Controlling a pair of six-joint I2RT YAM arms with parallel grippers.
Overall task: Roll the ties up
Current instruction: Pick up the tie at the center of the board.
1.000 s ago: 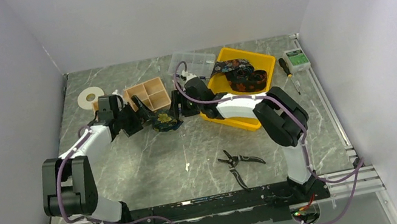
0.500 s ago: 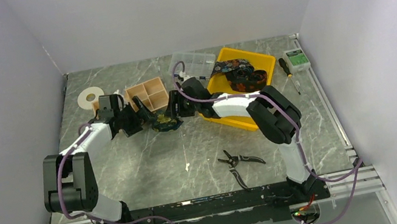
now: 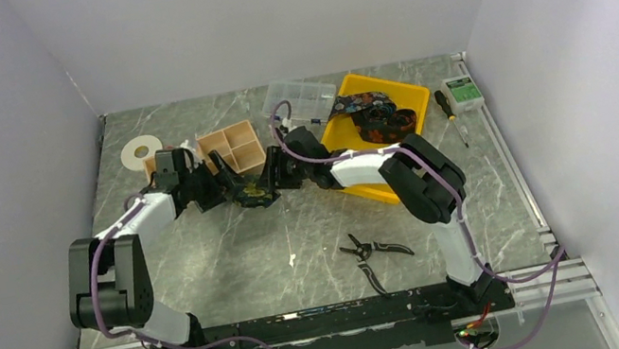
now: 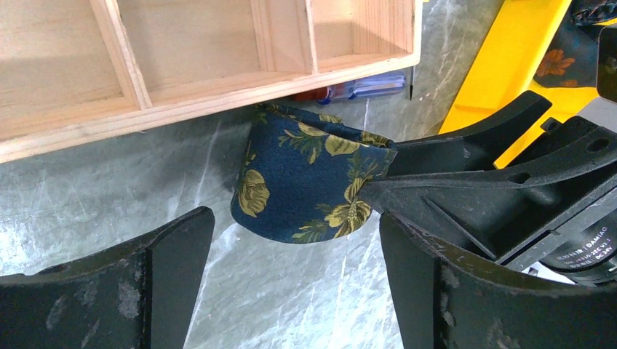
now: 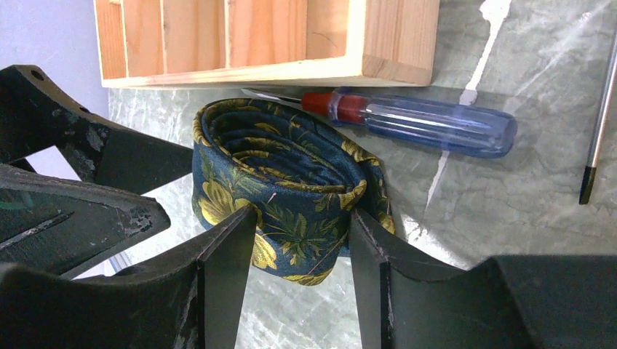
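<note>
The right hand (image 5: 302, 218) is part open around a rolled navy fabric tie with yellow flowers (image 5: 284, 160), one finger at each side of the coil's lower part, and the roll stands on edge on the grey marbled surface (image 3: 233, 255). Just beyond that hand's fingertips, past the coil, a screwdriver with a clear blue handle and red collar (image 5: 429, 127) lies along the wall of a light wooden divided box (image 5: 291, 71). The left hand (image 4: 291, 222) faces it with fingers spread wide; the coil sits ahead of its fingertips, untouched by them. Behind the right hand, a yellow plastic bin (image 3: 338, 131) holds more dark patterned ties (image 3: 378, 119).
</note>
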